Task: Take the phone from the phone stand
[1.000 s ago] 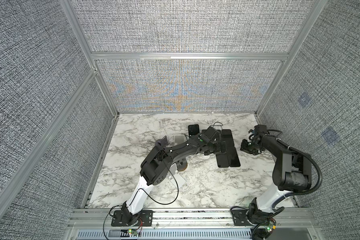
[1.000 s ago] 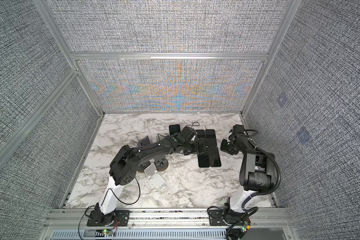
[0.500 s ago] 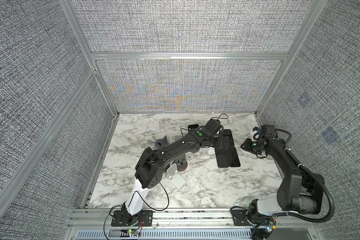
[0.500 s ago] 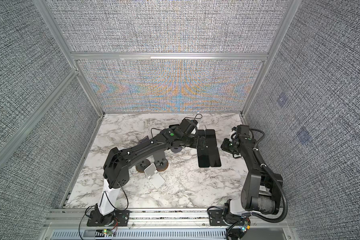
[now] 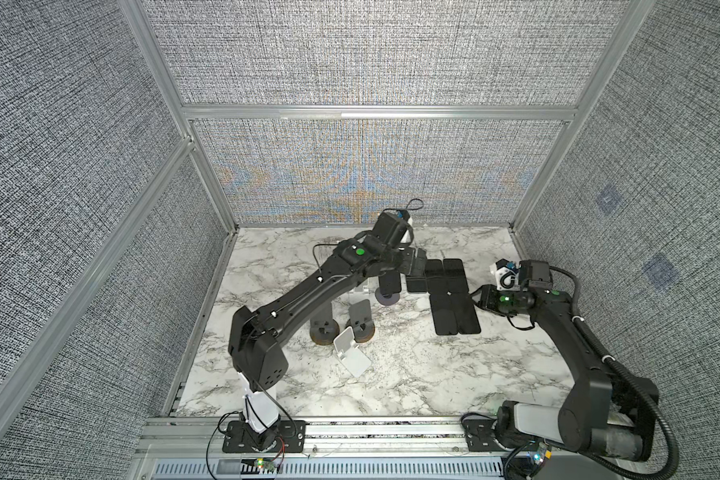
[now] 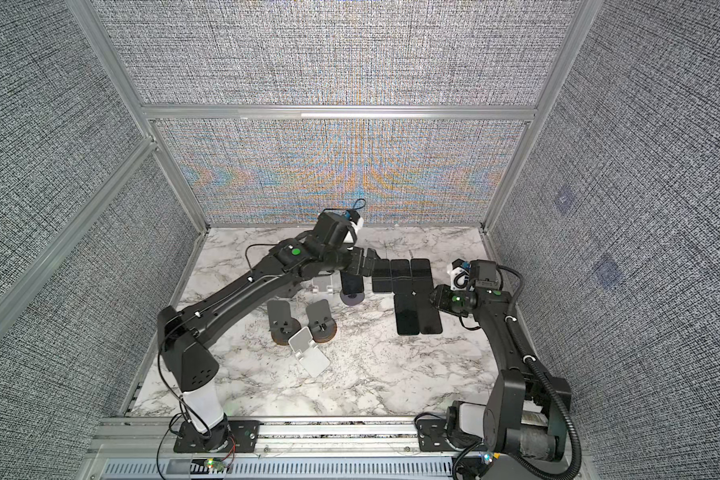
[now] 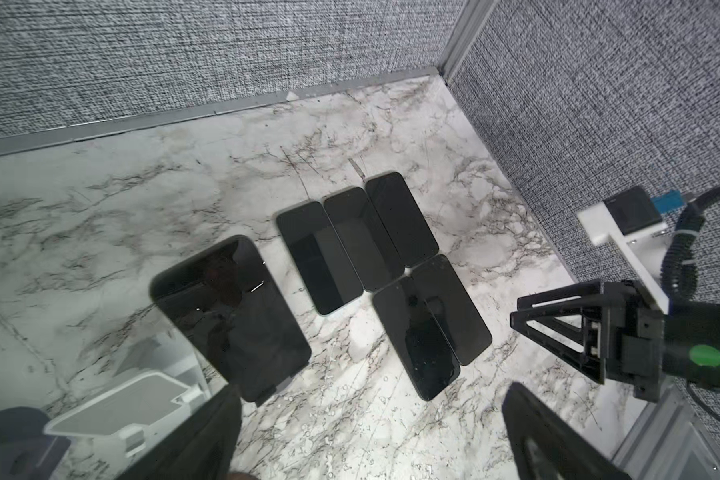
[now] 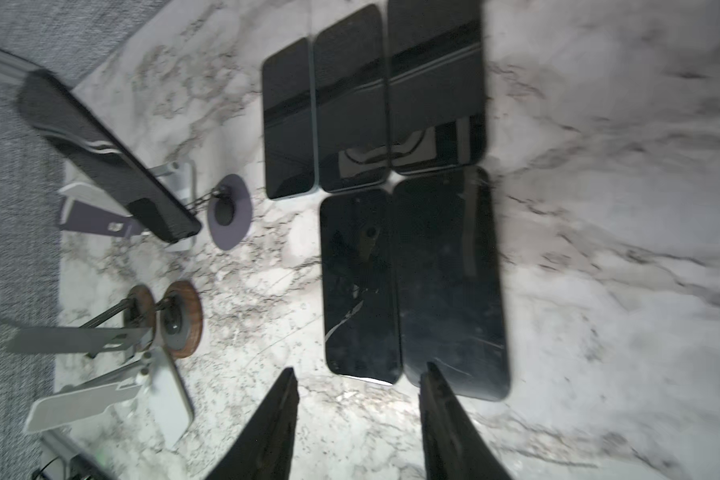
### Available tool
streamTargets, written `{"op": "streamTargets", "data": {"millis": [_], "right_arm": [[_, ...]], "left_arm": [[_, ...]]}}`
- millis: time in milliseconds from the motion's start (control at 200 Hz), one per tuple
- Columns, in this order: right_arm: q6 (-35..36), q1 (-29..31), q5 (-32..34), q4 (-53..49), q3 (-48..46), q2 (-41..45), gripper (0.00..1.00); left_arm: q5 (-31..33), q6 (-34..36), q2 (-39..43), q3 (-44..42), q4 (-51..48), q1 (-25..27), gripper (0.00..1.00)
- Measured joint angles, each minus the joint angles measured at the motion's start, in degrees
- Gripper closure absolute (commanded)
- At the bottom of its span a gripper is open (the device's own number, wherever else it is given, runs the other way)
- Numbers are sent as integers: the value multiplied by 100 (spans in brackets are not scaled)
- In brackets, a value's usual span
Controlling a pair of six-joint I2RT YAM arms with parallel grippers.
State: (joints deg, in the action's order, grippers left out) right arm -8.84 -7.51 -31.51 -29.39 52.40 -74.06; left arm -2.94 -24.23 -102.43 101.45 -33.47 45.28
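Over the marble tabletop [image 5: 412,374] your left gripper [image 7: 371,388] hangs empty, jaws spread wide, the phone [image 7: 229,316] leaning on its stand [image 5: 387,299] just beside one finger [image 7: 208,432], not between.

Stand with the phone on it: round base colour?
The round base is muted purple; right wrist view shows it best.

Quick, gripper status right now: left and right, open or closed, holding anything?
Left gripper: open wide, holding nothing.
Right gripper: open, with nothing between its jaws.
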Motion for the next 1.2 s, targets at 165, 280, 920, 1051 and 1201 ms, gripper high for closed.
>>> {"op": "streamTargets", "data": {"millis": [165, 280, 920, 1051, 1201], "right_arm": [[0, 411, -872, 448, 225, -251, 57], [90, 931, -1263, 627, 619, -570, 57], [-291, 485, -1777, 909, 302, -555, 61], [-326, 374, -1934, 798, -76, -238, 61], [-280, 354, -1993, 538, -181, -68, 61]], "left_arm": [[-612, -170, 988, -1467, 625, -699, 5], [-872, -273, 1541, -2343, 1099, -940, 9], [-3574, 717, -444, -1838, 2874, -2293, 20], [-4089, 487, -879, -1751, 3381, -2288, 20], [-4415, 273, -1110, -1818, 3877, -2288, 20]]}}
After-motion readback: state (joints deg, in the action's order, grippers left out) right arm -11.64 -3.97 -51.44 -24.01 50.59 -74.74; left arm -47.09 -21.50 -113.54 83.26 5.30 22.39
